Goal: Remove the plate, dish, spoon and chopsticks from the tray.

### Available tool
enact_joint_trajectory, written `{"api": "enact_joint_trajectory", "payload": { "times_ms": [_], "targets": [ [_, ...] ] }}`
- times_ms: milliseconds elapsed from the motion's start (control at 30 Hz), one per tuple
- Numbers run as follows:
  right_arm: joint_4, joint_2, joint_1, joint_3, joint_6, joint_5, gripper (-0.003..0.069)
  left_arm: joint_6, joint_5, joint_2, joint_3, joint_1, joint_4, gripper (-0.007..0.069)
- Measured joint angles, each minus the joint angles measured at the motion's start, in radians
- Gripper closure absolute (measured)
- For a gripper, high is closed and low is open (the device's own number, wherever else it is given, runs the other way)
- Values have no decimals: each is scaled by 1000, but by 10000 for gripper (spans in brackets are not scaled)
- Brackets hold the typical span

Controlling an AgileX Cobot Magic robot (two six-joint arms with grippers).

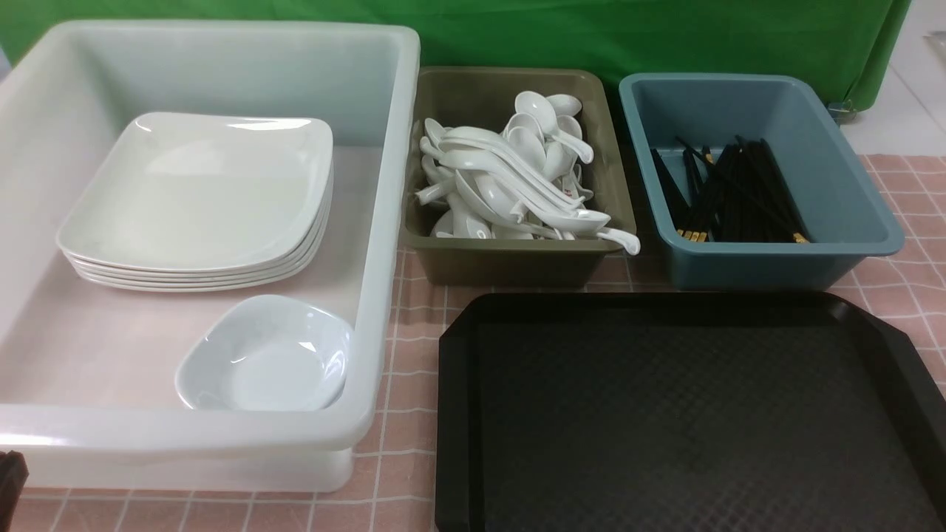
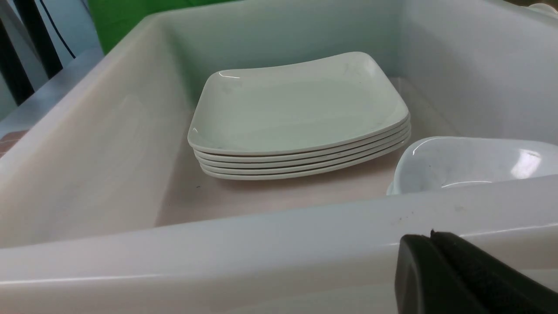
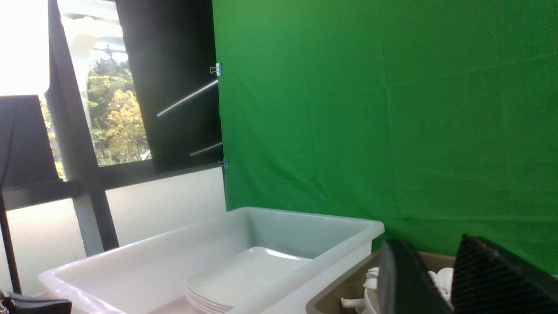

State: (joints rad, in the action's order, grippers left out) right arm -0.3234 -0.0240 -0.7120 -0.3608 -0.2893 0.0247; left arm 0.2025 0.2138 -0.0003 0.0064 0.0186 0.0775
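Note:
The black tray [image 1: 687, 414] lies at the front right with nothing on it. A stack of several large white plates [image 1: 199, 192] sits in the white bin [image 1: 392, 222], with a small white dish [image 1: 270, 358] in front of it. Both also show in the left wrist view, the plates [image 2: 301, 104] and the dish [image 2: 471, 163]. White spoons [image 1: 510, 177] are piled in the olive bin [image 1: 510, 262]. Black chopsticks [image 1: 732, 196] lie in the blue bin [image 1: 783, 262]. My left gripper [image 2: 431, 235] is shut and empty, low outside the white bin's near wall. My right gripper [image 3: 426, 244] is open and empty, raised, facing the bins.
The olive and blue bins stand behind the tray and the white bin to its left, on a pink checked cloth [image 1: 414, 355]. A green backdrop [image 1: 591, 37] hangs behind them. A dark bit of my left arm [image 1: 9, 476] shows at the front view's lower left corner.

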Motion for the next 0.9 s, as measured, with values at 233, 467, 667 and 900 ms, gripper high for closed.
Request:
{"api": "enact_joint_trajectory", "payload": {
  "times_ms": [233,467,667,900],
  "targets": [
    [245,0,0,0,289,-38,419,0,0,0,0,0,0,624],
    [264,8,111,36,367,-140,419,0,0,0,0,0,0,624],
    [264,8,408,175,410,-154,419,0,0,0,0,0,0,624],
    [265,8,679,349,408,-207,419,0,1,0,0,0,0,622]
  ]
}}
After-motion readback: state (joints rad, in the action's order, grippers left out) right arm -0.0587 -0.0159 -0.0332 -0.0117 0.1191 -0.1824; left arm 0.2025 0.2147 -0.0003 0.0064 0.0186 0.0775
